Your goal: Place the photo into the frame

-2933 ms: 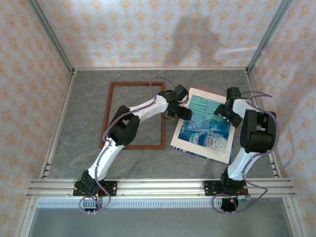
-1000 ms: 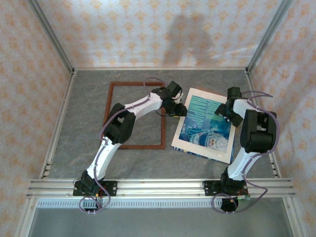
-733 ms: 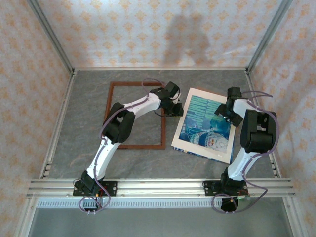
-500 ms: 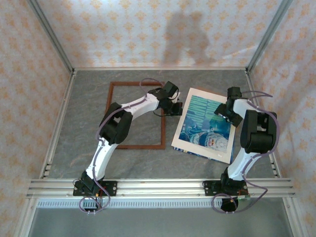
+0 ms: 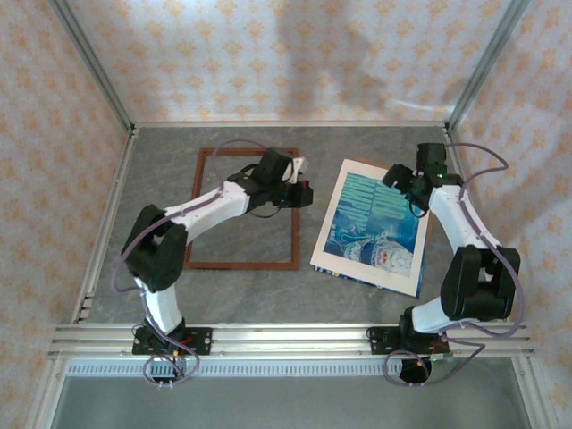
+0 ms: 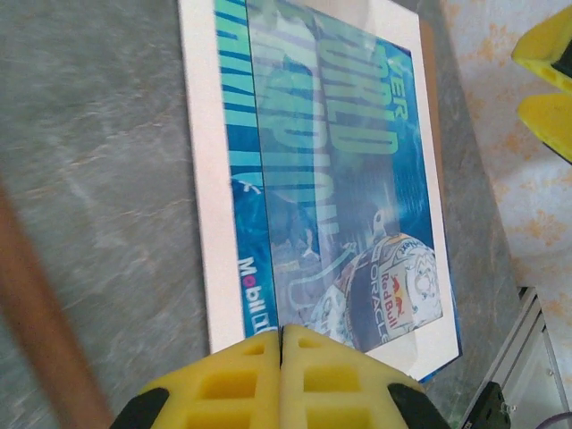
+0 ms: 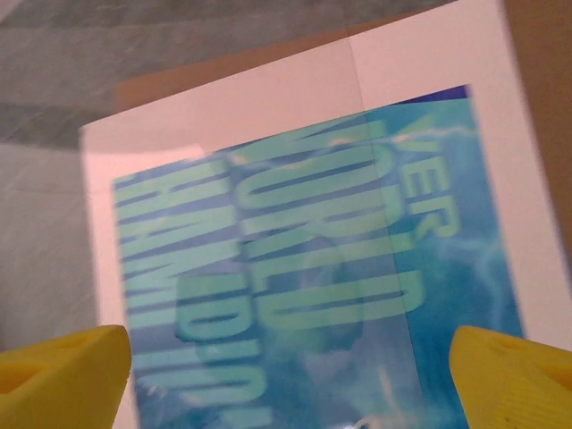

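Note:
The blue-teal photo (image 5: 374, 225) lies flat on the table, right of centre, together with a cream mat (image 5: 407, 279). The left wrist view has the photo (image 6: 340, 179) and the mat (image 6: 207, 179) just beyond my shut fingers. The reddish-brown frame (image 5: 297, 241) lies left of the photo, nothing inside it. My left gripper (image 5: 301, 193) is shut on nothing, over the frame's right rail (image 6: 36, 331). My right gripper (image 5: 413, 186) hangs open above the photo's far right part, its fingertips (image 7: 64, 375) spread wide over the lettering (image 7: 295, 286).
A brown backing board (image 7: 259, 58) pokes out under the mat's far edge. Patterned walls and metal posts (image 5: 98, 80) enclose the table on three sides. An aluminium rail (image 5: 295, 340) runs along the near edge by the arm bases. The right gripper's yellow fingers (image 6: 547, 80) appear in the left wrist view.
My left gripper has shut and drawn back leftward from the photo's left edge to the frame's right rail. The right arm has stretched out, its gripper moving slightly farther back.

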Controlling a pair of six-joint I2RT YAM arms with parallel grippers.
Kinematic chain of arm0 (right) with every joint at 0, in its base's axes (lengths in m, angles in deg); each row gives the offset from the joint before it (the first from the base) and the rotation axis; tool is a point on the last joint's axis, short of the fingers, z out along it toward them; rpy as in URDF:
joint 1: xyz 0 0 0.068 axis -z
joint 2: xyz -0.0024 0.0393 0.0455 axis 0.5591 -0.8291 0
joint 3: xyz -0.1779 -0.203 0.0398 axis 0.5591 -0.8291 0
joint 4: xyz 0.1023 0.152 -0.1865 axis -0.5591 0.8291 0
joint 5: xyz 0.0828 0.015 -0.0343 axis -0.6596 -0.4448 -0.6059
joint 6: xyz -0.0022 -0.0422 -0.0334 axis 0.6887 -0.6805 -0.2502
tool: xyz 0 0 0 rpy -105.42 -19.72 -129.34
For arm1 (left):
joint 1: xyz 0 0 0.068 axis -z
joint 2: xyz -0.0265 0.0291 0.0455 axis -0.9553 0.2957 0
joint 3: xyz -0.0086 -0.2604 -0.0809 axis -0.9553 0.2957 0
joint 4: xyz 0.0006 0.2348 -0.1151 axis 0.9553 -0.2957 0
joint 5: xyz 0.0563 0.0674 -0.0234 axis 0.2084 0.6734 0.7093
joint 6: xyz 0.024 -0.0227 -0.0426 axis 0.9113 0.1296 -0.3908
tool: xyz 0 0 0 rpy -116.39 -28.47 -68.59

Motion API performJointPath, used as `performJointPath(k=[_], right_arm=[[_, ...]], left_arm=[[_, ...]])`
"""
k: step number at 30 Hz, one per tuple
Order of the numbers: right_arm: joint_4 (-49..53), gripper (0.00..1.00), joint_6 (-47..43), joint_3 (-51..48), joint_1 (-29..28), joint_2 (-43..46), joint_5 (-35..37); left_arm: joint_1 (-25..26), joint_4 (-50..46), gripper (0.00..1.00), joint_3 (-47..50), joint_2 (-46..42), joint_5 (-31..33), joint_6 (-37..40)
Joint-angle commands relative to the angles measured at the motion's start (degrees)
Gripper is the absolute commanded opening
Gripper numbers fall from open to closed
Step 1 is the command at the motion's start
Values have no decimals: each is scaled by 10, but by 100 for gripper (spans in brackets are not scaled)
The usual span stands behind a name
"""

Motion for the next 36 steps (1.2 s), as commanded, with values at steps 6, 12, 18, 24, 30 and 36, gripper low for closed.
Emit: performJointPath(k=[6, 12, 18, 24, 30, 36], right_arm=[[-15, 92, 20, -39, -48, 8, -116], [-26, 92, 2, -64, -52, 4, -137], [-103, 94, 7, -94, -53, -6, -198], [-221, 99, 27, -137, -53, -11, -234], [-347, 97, 79, -157, -54, -58, -296], [-348, 96, 95, -119, -70, -103, -282]], left_arm=[[-44, 46, 0, 156, -121, 82, 57], [-44, 105, 0, 214, -183, 107, 103], [-44, 255, 0, 300, -252, 80, 98], [-41, 338, 0, 364, -303, 75, 122], [-42, 350, 0, 382, -326, 63, 111], [-42, 279, 0, 374, -353, 81, 117]])
